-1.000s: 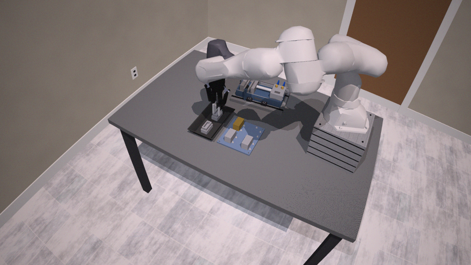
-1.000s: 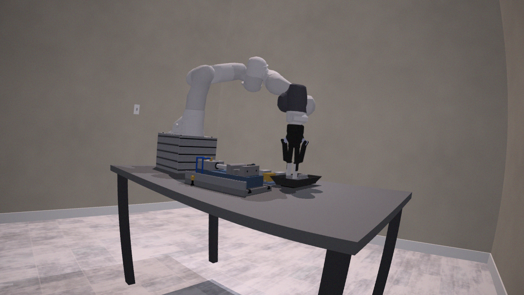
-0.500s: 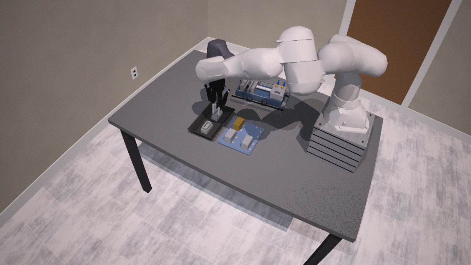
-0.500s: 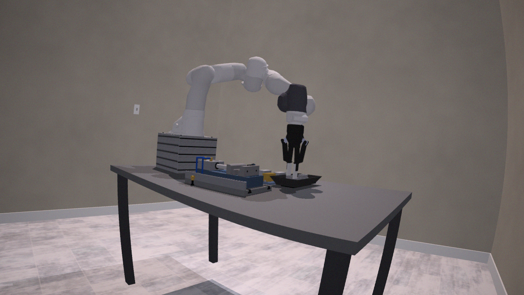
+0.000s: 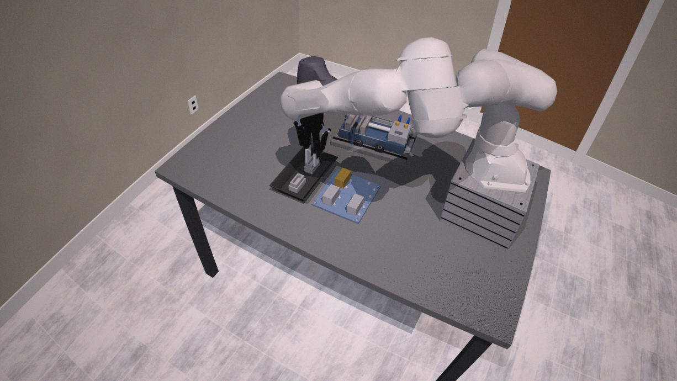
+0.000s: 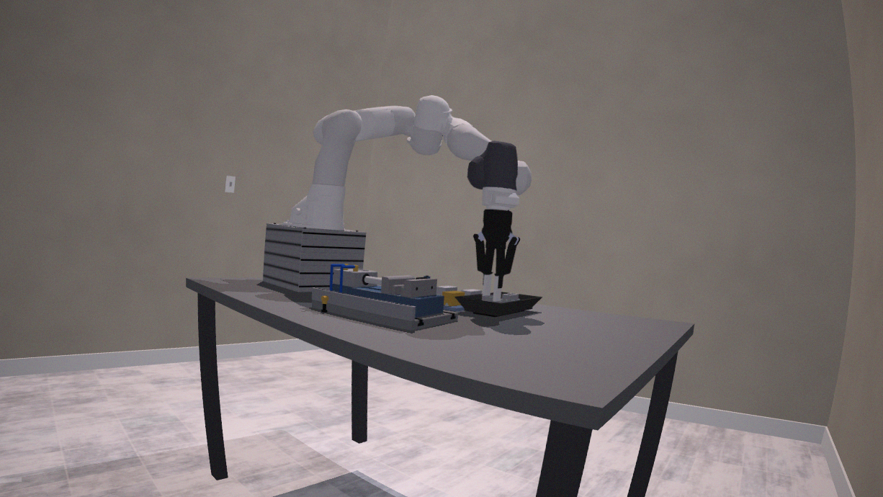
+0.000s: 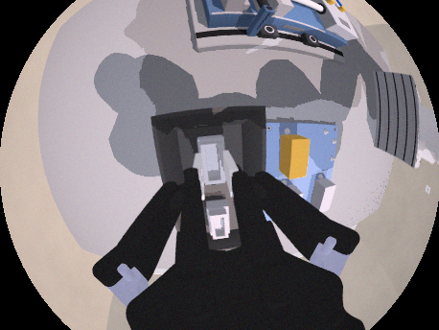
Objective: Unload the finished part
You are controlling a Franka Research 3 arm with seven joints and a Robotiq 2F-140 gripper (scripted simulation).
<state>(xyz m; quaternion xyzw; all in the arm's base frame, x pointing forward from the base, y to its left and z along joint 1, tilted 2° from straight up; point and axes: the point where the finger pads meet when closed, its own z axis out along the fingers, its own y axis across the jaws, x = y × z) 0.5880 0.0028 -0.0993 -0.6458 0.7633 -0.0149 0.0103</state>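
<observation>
Tool (image 5: 311, 159) clamped on the finished part (image 5: 310, 164), hanging over the far end of the dark outfeed tray (image 5: 283, 176), left of centre in the top view. Whether the part touches the tray floor can't be told. Second grey part (image 5: 296, 182) lies flat at the tray's near end. Vise (image 5: 376, 131) sits upper centre on the worktop (image 5: 397, 245), jaws apart. Blue plate (image 5: 366, 196) just right of the tray.

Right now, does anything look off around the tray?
One thing: the tray already holds a grey part at its near end. The gripper, shut on the finished part, hangs over the far end. Nothing looks spilled or askew.
</observation>
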